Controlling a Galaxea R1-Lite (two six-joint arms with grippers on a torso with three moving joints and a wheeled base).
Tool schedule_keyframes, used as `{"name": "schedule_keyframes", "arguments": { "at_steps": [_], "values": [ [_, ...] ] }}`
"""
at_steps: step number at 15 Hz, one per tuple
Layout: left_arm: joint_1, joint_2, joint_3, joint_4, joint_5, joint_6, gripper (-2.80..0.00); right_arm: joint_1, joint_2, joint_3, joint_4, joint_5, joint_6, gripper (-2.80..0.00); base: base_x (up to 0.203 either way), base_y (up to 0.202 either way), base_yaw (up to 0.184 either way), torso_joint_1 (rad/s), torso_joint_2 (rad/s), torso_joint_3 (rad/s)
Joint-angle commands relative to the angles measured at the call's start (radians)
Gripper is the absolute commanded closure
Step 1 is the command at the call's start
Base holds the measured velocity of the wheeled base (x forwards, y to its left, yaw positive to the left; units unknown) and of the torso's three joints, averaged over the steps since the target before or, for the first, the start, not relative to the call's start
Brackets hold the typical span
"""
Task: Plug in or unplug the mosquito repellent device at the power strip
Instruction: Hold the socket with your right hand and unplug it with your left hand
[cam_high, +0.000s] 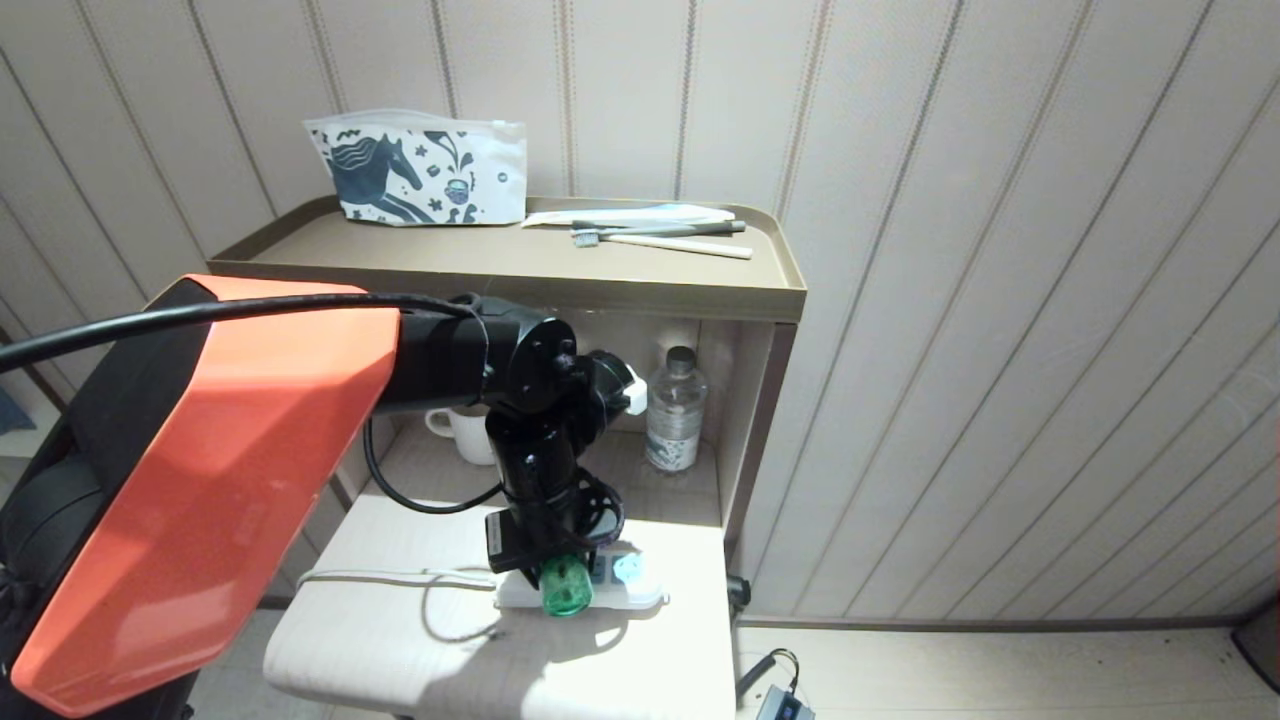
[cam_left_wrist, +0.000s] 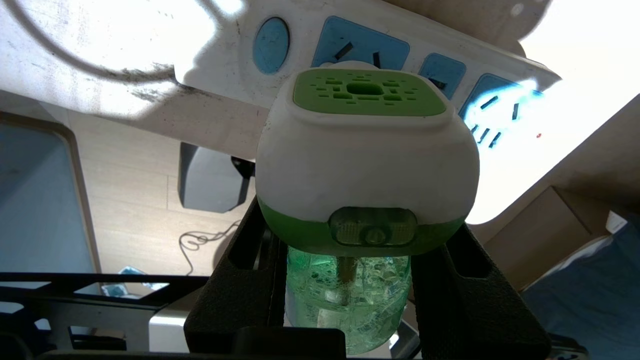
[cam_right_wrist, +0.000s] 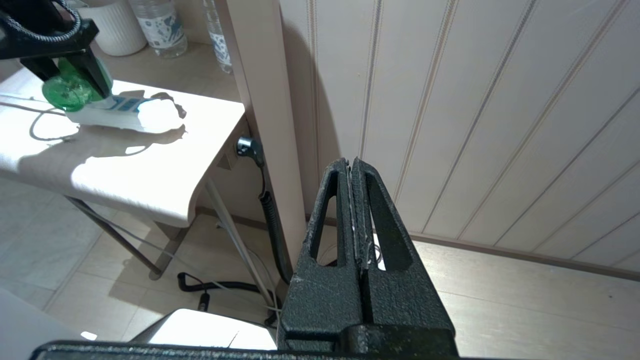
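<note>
The left gripper (cam_high: 562, 580) clenches the clear green bottle of the white-and-green plastic mosquito repellent device (cam_left_wrist: 367, 150), pressed against the long white plastic power strip (cam_high: 640, 590) near the middle of the table, while the right gripper (cam_right_wrist: 353, 170) hangs clamped shut and empty.

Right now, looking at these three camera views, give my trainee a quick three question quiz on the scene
1. True or false: the left gripper is shut on the mosquito repellent device.
2. Where is the device relative to the power strip? A) on the upper shelf B) right at the strip's sockets C) on the floor
3. Fill in: the right gripper is away from the table, and its fingers are ____.

Key
1. True
2. B; whether its prongs are seated cannot be told.
3. Shut, holding nothing.
</note>
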Motion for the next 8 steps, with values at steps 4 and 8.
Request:
{"name": "schedule_keyframes", "arguments": {
  "at_steps": [4, 8],
  "values": [
    [-0.030, 0.009, -0.003, 0.003, 0.000, -0.006, 0.00, 0.006, 0.070, -0.027, -0.041, 0.063, 0.005, 0.00, 0.000, 0.000, 0.000, 0.000, 0.00, 0.000],
    [-0.051, 0.009, -0.003, 0.000, 0.000, -0.011, 0.00, 0.085, 0.521, -0.025, -0.198, 0.222, 0.017, 0.00, 0.000, 0.000, 0.000, 0.000, 0.00, 0.000]
  ]
}}
